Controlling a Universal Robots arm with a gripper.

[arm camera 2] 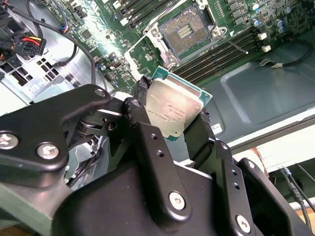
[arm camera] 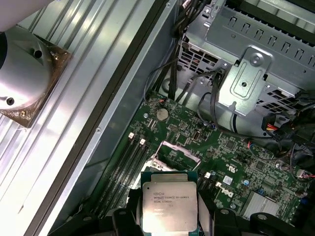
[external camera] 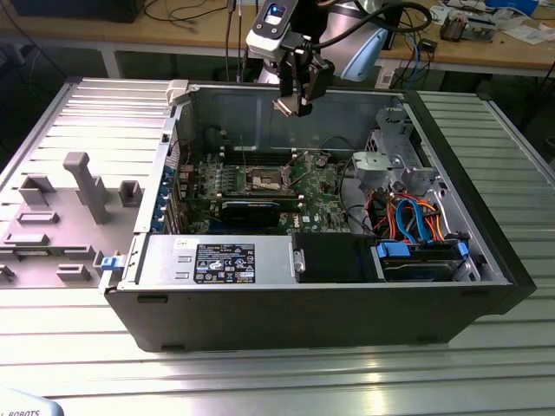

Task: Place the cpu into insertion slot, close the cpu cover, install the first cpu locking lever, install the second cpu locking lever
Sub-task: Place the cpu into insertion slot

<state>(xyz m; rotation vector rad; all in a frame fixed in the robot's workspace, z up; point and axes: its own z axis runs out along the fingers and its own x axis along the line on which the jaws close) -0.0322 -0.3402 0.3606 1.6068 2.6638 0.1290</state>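
Observation:
My gripper (external camera: 293,102) hangs high over the open computer case and is shut on the cpu (arm camera: 170,206), a flat square chip with a dull silver top. In the second wrist view the black fingers (arm camera 2: 142,91) pinch two opposite edges of the cpu (arm camera 2: 172,110). Below on the green board lies the insertion slot (arm camera 2: 189,30), its dark pin field uncovered, also seen as the insertion slot (external camera: 264,180). The cpu cover (arm camera 2: 147,58) stands flipped up at one side of the socket. A thin locking lever (arm camera 2: 235,46) sticks out away from the socket.
A metal drive cage (external camera: 390,165) and bundled orange and blue cables (external camera: 416,217) fill the case at the exterior view's right. A silver power supply (external camera: 251,258) lies along the front wall. A grey fixture tray (external camera: 61,208) sits outside at the exterior view's left.

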